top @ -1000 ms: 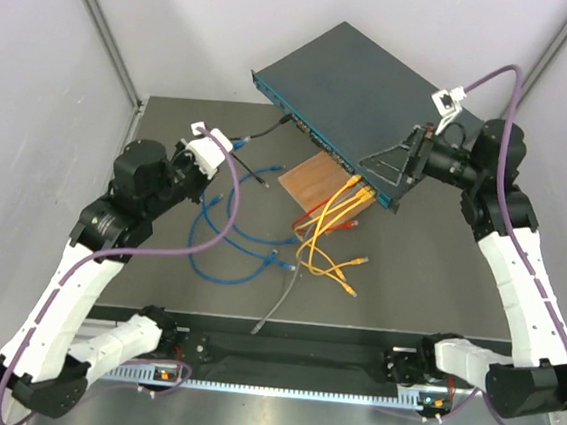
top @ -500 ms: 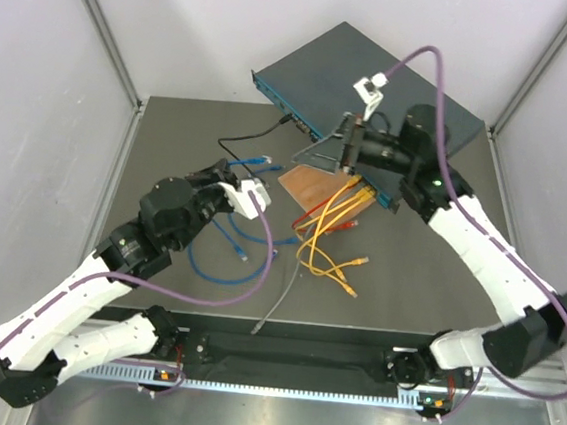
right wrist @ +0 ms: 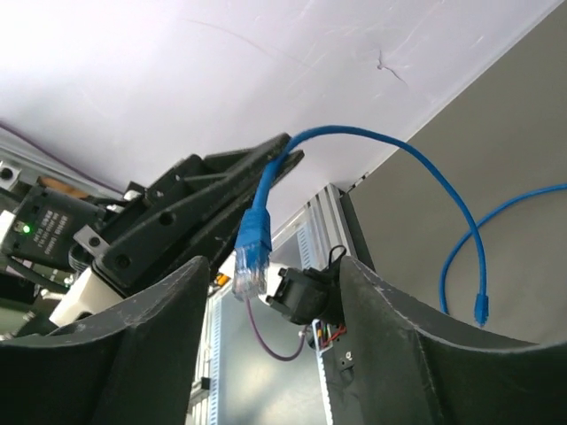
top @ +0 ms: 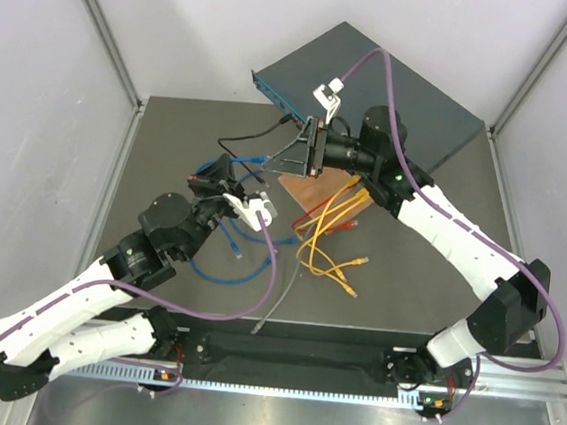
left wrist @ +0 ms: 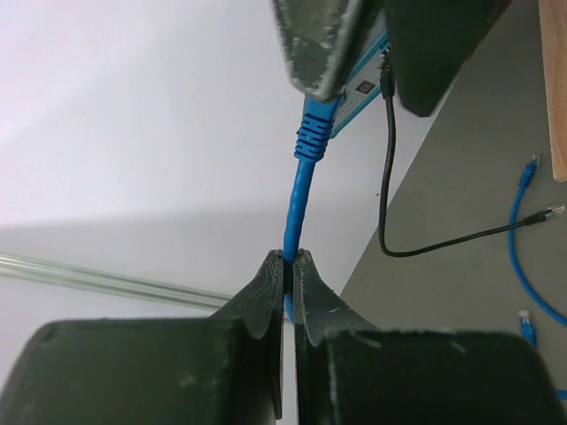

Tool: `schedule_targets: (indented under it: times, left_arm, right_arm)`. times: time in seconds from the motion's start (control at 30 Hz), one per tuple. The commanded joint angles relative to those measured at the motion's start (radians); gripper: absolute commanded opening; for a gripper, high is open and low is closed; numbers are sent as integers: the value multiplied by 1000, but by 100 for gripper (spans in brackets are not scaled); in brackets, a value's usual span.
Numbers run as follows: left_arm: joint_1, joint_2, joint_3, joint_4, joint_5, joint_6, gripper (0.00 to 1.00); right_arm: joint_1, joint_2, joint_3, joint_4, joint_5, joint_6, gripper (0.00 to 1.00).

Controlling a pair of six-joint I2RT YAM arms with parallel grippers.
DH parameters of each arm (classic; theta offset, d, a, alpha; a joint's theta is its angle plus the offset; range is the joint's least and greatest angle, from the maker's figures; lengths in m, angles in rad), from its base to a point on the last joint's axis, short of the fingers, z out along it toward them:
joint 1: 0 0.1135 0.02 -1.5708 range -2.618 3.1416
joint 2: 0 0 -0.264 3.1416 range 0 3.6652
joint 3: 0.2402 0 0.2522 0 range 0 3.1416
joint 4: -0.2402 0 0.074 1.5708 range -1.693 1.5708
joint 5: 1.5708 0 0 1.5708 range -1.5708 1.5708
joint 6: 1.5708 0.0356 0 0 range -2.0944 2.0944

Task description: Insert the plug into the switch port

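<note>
The switch (top: 406, 89), a flat teal-grey box, lies at the back of the table with its port row facing front-left; a sliver of it (left wrist: 363, 88) shows in the left wrist view. My left gripper (left wrist: 290, 257) is shut on a blue cable (left wrist: 299, 190) just behind its plug and holds it up in the air (top: 229, 172). The clear-tipped blue plug (right wrist: 251, 257) hangs between the fingers of my right gripper (right wrist: 273, 266), which is open and does not touch it. The right gripper (top: 287, 158) hovers in front of the switch's port face.
A brown wooden board (top: 311, 187) lies before the switch with yellow cables (top: 331, 237) spilling from it. Loose blue cables (top: 240, 249) and a grey cable (top: 277, 297) lie mid-table. A black cable (top: 256, 135) runs from the switch's front face.
My right arm swung left from the switch's right corner to the left gripper, its jaws narrowing. My left arm moved toward the centre and lifted the blue cable's plug between the right fingers.
</note>
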Motion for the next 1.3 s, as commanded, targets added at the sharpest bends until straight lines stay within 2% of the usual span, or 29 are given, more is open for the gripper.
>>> schedule_targets:
  times: [0.0,0.07,0.17,0.23,0.27,0.33,0.37,0.4,0.43,0.47,0.5,0.53,0.57,0.6,0.63,0.67,0.7,0.73,0.8,0.83,0.87,0.97,1.13,1.27]
  left_arm:
    - [-12,-14,-16,91,-9,27,0]
    - [-15,-16,-20,95,3,29,0]
    - [-21,-17,-26,97,11,41,0]
    - [-24,-16,-29,97,18,47,0]
    - [-26,-13,-28,96,18,46,0]
    - [-26,-8,-26,97,15,43,0]
    - [-26,-5,-25,97,15,37,0]
    - [-27,-5,-22,97,14,29,1]
    - [-26,-2,-19,96,12,14,7]
    - [-26,-5,-10,82,12,-65,15]
    - [-26,-3,36,42,37,-127,26]
    - [-23,0,76,-31,61,-199,44]
    - [-18,6,121,-99,102,-364,52]
    - [-9,12,217,-257,151,-446,57]
    - [26,36,263,-323,276,-530,67]
    - [43,49,305,-375,335,-684,70]
    - [59,61,372,-467,392,-747,71]
    - [82,81,397,-496,526,-796,72]
    - [102,90,434,-527,630,-877,68]
    - [111,93,440,-542,673,-890,63]
    - [112,98,448,-556,768,-882,54]
    - [112,118,477,-579,909,-888,50]
    - [115,184,538,-613,953,-924,49]
    - [123,198,531,-554,989,-965,49]
  right_arm:
    - [13,8,71,83,-5,17,59]
    - [13,10,63,92,-8,29,56]
    - [13,13,57,111,-13,46,46]
    - [13,14,57,115,-14,43,31]
    - [13,14,57,118,-20,44,19]
    - [13,13,55,117,-23,43,5]
    - [13,13,57,114,-27,38,0]
    - [13,10,55,111,-31,29,0]
    - [13,10,55,103,-36,23,0]
    - [10,7,58,97,-43,12,0]
    - [5,1,58,94,-53,-17,0]
    - [2,-4,58,94,-63,-32,0]
    - [-11,-7,57,88,-88,-46,0]
    - [-19,-13,57,83,-103,-60,0]
    - [-30,-19,58,75,-118,-97,0]
    - [-50,-21,58,51,-152,-120,0]
    - [-61,-30,58,37,-166,-143,0]
    - [-70,-35,55,25,-183,-187,0]
    - [-91,-53,43,-15,-238,-259,0]
    - [-93,-61,39,-29,-250,-284,0]
    - [-96,-71,22,-41,-273,-311,0]
    - [-93,-119,-21,-87,-303,-402,0]
    - [-94,-167,-21,-164,-312,-463,0]
    - [-82,-220,-31,-239,-272,-563,0]
